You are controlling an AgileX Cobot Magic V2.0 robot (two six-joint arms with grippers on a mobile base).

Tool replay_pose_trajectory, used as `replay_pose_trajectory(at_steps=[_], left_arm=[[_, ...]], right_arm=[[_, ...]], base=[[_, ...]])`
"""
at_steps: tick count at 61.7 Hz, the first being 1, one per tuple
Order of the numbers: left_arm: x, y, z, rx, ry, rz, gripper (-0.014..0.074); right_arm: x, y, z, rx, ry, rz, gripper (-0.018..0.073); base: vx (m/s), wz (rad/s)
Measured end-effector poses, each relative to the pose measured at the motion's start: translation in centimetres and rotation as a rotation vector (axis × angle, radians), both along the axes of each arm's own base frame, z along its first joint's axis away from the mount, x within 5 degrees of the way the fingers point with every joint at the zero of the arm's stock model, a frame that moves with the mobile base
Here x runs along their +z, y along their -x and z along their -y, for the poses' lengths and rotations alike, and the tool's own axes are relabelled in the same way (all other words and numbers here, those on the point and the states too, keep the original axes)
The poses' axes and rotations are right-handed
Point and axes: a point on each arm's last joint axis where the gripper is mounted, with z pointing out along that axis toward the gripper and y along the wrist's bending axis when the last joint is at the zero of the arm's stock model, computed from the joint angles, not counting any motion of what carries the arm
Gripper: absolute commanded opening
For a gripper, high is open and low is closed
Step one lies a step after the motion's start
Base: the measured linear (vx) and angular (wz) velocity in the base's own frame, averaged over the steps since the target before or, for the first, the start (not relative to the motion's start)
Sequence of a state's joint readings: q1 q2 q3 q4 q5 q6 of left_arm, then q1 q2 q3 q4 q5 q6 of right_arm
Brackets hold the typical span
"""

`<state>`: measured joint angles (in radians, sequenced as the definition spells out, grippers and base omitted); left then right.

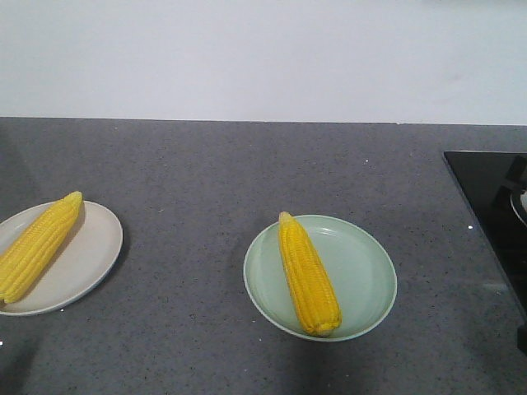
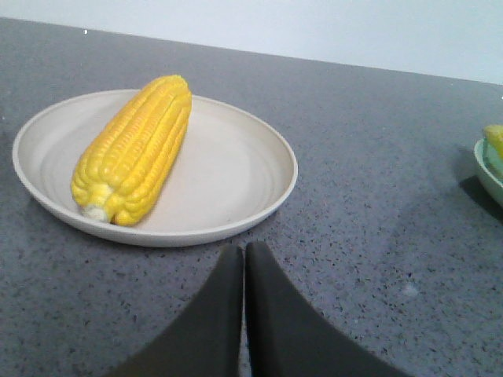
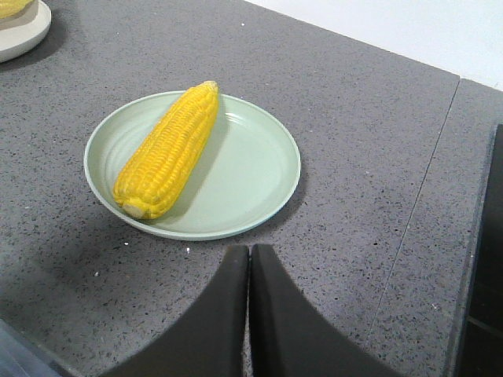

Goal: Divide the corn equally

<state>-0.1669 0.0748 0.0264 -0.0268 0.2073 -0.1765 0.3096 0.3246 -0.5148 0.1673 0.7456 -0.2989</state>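
One yellow corn cob (image 1: 38, 244) lies on a beige plate (image 1: 90, 255) at the left of the grey counter. A second corn cob (image 1: 307, 274) lies on a pale green plate (image 1: 362, 271) near the middle. In the left wrist view the beige plate (image 2: 236, 169) and its corn (image 2: 135, 148) are just ahead of my left gripper (image 2: 243, 248), which is shut and empty above the counter. In the right wrist view the green plate (image 3: 251, 169) with its corn (image 3: 170, 149) is just ahead of my right gripper (image 3: 249, 250), also shut and empty. Only the right gripper's fingertips show in the front view, at its right edge.
A black glossy cooktop (image 1: 494, 214) takes up the counter's right side, with its edge (image 3: 483, 259) beside my right gripper. A white wall (image 1: 263, 58) rises behind the counter. The green plate's rim (image 2: 489, 169) shows at the right of the left wrist view.
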Motion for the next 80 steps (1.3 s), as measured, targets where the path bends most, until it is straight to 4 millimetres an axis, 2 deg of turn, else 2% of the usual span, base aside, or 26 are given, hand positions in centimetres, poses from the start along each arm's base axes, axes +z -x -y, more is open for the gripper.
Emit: replay_pose_trajectory(at_steps=[15, 33, 80], left_arm=[[0.43, 0.49, -0.27, 0.013, -0.049, 0.086, -0.0006], [0.88, 0.38, -0.89, 0.126, -0.057, 0.134, -0.0006], [0.98, 0.37, -0.98, 0.142, -0.057, 0.145, -0.0006]], right_arm=[[-0.04, 0.0, 0.0, 0.0, 0.001, -0.002, -0.0006], [-0.05, 0.0, 0.0, 0.0, 0.001, -0.003, -0.0006], [-0.18, 0.08, 0.0, 0.003, 0.007, -0.019, -0.0006]], base=[[0.0, 0.0], [0.0, 0.0], [0.0, 0.0]])
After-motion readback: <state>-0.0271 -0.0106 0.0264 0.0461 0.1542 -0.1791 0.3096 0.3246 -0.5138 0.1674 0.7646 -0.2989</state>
